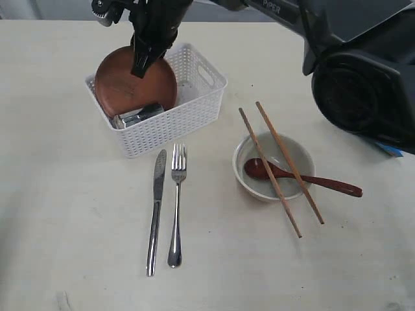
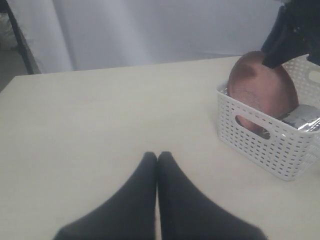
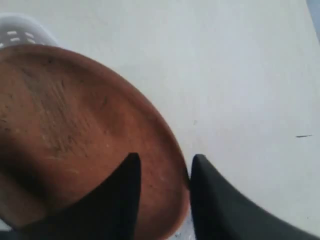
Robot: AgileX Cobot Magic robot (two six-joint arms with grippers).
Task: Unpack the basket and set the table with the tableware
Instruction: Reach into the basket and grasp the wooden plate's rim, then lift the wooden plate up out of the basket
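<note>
Straddling the upper rim of the dark brown plate, the right gripper has reached across to the white basket on the left side of the table. Its jaws are partly closed, with one finger over the plate's face and the other just past the edge. Whether the pads are actually pressing on the rim cannot be told from the right wrist view. The plate stands on edge inside the basket, tilted back, with a steel cup lying on its side against its lower part. It looks like wood: probably stiff, fairly light and unlikely to chip, though its smooth finish may slip in a shallow pinch. A round plate held at one point of its rim will likely swing. The top of the rim, with a finger on each face and the pads set well in from the edge, seems the soundest hold. A straight lift should keep the plate from catching the lattice wall and dragging the light basket along. The left gripper hovers over bare table with its fingers pressed together, holding nothing. Knife, fork, bowl, spoon and chopsticks are already laid out.
</note>
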